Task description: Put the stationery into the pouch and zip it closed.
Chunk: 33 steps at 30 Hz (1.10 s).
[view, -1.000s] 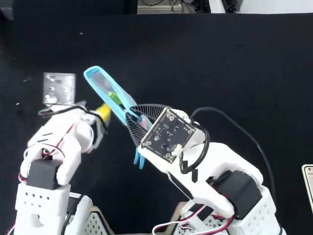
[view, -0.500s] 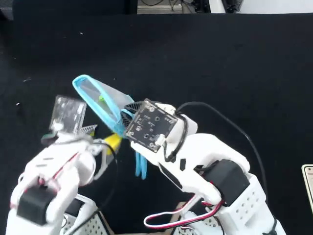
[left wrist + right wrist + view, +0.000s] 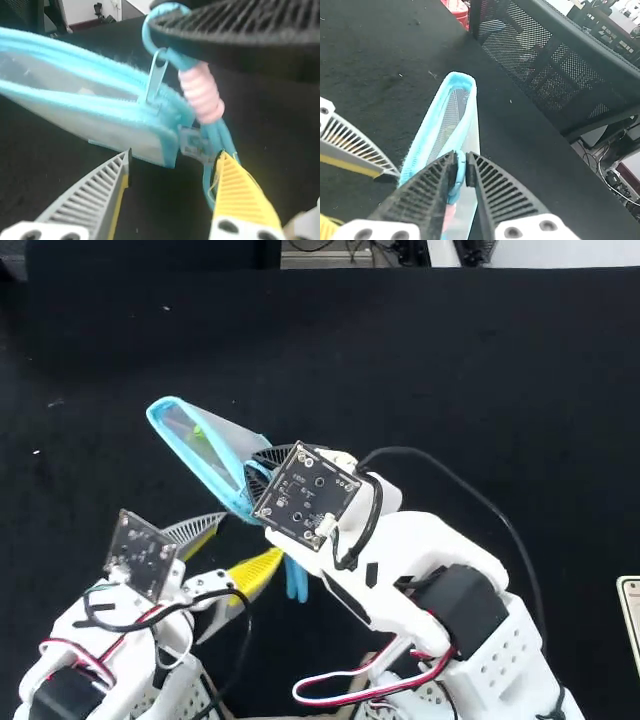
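Pouch point(image 3: 200, 443) — light blue, mesh-sided, zip open — sits over the black worktop point(image 3: 480, 370).

Right gripper point(image 3: 461, 159): black fingers pinch the pouch's end at its blue loop point(image 3: 459, 176).

Left gripper point(image 3: 172, 159): fingers spread, just below that end, apparently not touching.

Inside the pouch is a green item point(image 3: 198, 430), possibly a pen.

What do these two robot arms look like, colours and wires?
Left arm and right arm are white with black motors and red and black wires. The left gripper has one grey and one yellow ribbed finger; the right gripper has black ones.
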{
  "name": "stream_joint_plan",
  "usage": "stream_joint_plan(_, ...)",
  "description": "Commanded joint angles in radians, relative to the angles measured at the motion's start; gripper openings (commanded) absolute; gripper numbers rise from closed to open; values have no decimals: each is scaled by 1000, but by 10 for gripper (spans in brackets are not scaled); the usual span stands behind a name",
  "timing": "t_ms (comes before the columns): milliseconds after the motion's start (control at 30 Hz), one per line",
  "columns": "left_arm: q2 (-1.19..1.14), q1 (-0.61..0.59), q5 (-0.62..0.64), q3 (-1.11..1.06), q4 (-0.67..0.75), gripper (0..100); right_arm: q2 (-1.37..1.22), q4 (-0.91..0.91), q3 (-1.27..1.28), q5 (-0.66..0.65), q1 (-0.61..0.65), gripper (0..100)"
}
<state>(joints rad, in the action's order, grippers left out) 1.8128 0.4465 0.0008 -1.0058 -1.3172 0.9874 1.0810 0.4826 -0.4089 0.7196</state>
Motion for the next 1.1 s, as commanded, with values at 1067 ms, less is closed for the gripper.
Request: stream_joint_plan(1067, -20, -102, -14, 58, 86, 275, -12, -15, -82, -8, 3, 11)
